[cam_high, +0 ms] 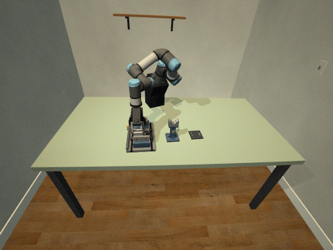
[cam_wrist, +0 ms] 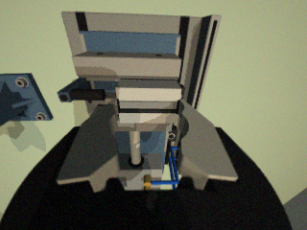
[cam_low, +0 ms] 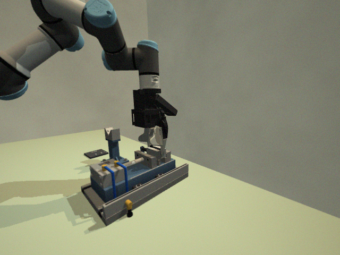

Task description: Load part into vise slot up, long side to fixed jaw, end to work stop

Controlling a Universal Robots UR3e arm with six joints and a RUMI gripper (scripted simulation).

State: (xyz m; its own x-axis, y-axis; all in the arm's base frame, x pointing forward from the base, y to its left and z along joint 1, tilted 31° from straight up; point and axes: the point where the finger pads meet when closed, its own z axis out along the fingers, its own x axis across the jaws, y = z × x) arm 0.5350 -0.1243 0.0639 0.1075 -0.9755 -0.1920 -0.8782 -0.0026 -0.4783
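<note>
My gripper points straight down and is shut on the part, a pale grey block held by its two ends. It holds the part low between the open jaws of the vise. In the wrist view the part sits just in front of the fixed jaw, and I cannot tell whether they touch. The work stop, a short dark rod, is at the part's left end. The cylinder rod runs below the part. A dark line runs along the part's near face. I cannot make out the slot.
The V-block stands on a blue post to the right of the vise. The dark infeed plate lies bare beyond it. Blue hoses and a yellow-topped knob are at the vise's cylinder end.
</note>
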